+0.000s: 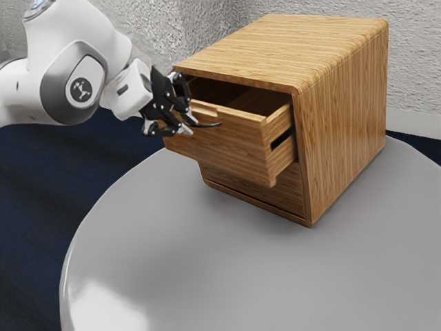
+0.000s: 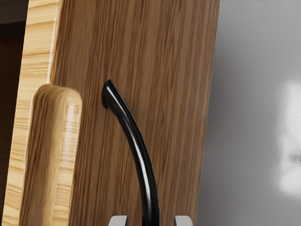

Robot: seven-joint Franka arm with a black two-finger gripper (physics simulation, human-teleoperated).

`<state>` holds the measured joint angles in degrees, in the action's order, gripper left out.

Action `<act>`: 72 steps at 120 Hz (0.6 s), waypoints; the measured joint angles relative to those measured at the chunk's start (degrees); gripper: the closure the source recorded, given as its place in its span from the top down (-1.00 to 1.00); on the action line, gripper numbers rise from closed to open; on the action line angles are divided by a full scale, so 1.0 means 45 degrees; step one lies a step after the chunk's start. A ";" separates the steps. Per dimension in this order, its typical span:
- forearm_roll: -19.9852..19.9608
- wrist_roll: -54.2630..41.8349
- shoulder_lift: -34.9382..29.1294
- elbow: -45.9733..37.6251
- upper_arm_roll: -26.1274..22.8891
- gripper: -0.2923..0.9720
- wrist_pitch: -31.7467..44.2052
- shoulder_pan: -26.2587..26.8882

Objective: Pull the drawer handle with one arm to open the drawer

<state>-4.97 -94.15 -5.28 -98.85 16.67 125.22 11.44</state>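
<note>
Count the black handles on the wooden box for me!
1. The black handle curves off the front of the pulled-out top drawer, right at the gripper. The lower front of the wooden box shows none, but the open drawer hides part of it, so another may be hidden.

The white arm (image 1: 62, 83) reaches across from the exterior view's left. Its black gripper (image 1: 183, 110) points sideways, and its two fingers (image 2: 118, 221) stand apart.
</note>
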 joint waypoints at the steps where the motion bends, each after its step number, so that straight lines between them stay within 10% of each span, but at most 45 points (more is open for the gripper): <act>1: -0.0001 0.0000 -0.0019 -0.0024 -0.0001 -0.49 0.0001 -0.0001; 72: 0.0036 0.0053 -0.1150 -0.1273 -0.0129 -0.50 0.0147 -0.0036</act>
<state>-4.81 -93.91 -10.46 -104.58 16.09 125.88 11.27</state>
